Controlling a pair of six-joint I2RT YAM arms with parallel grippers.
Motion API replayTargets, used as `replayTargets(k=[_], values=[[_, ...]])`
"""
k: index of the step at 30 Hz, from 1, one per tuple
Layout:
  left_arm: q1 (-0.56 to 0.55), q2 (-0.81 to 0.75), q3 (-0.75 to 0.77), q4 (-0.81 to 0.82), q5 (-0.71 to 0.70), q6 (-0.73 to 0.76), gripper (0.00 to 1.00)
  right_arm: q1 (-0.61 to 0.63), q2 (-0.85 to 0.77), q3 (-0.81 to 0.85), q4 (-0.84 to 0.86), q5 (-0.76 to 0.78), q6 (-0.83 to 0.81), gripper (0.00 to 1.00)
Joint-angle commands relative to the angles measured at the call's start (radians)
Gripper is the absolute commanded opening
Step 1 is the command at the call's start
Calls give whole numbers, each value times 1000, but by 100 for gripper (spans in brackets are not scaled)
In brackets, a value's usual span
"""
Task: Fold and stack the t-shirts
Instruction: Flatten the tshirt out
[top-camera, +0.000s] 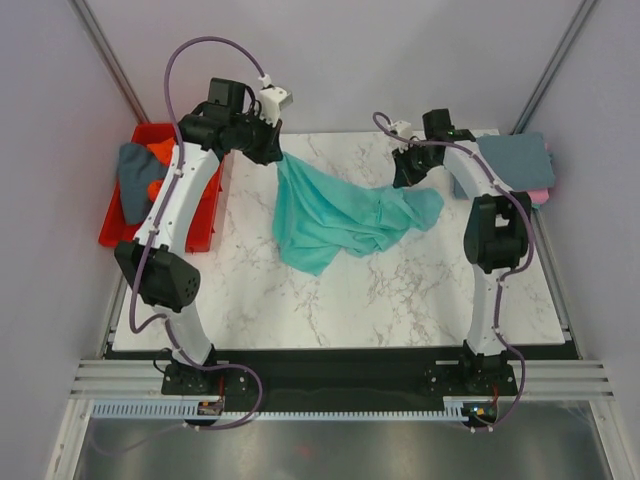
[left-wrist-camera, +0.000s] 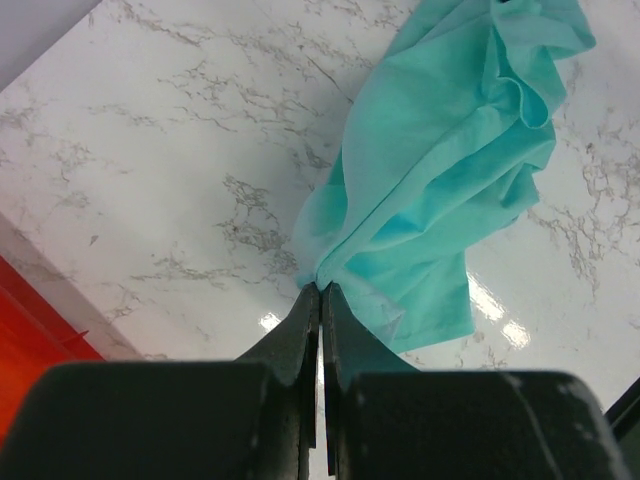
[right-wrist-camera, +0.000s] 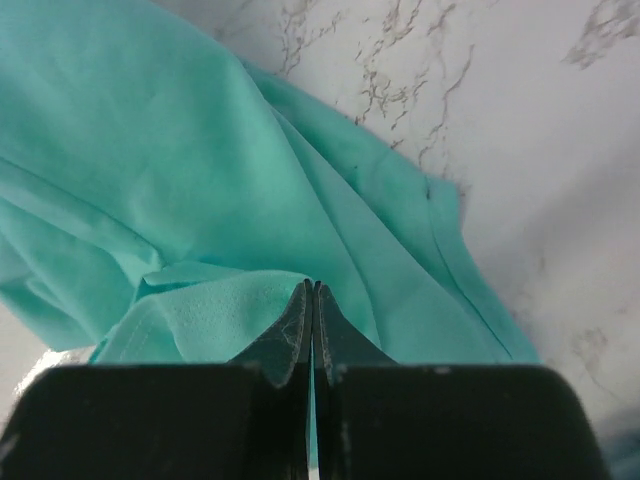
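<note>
1. Centrally, the teal t-shirt (top-camera: 340, 215) lies crumpled and unfolded on the marble bench (top-camera: 400, 300), strung between the two arms; many creases and folds are visible in it
2. Left claw (top-camera: 272, 148): closed on the far left end of the teal t-shirt. The left wrist view shows the jaws pressed together with a bunch of cloth pinched at their tips, the rest trailing away over the bench
3. Right claw (top-camera: 405, 180): closed on the right end of the same shirt. The right wrist view shows the jaws shut, with a hemmed edge of teal fabric caught between them
4. Completed portion: at the far right corner of the bench, a slate blue-grey t-shirt (top-camera: 515, 160) sits folded flat on top of a pink t-shirt (top-camera: 541, 196), of which only a narrow edge shows. These two are judged folded and stacked
5. Remaining portion: the red bin (top-camera: 205, 225) at the left edge of the bench holds an orange t-shirt (top-camera: 160, 152) and a dark grey cloth (top-camera: 135, 178), both heaped and unfolded
6. Progress, as a judgement: about half done. The teal t-shirt appears to be at the spreading step, so it has yet to be flattened, folded and added to the pile, after which the bin's contents need the same treatment
</note>
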Motion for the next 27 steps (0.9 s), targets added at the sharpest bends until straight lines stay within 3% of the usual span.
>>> replayTargets(k=[1,3,7,12,15,27], values=[[-3,66,6,14,-2,28,3,38,146,140,-97,-49,-49,0],[-5,91,20,13,-2,28,3,44,196,218,-115,-48,-56,1],[-3,139,46,14,6,18,3,47,215,292,-146,-36,-108,42],[-5,159,66,13,16,8,3,47,19,163,-51,-16,-189,48],[-6,166,68,14,23,5,3,59,-16,140,-92,-9,-239,51],[-5,171,63,22,52,-15,3,133,49,133,-194,40,-345,49]])
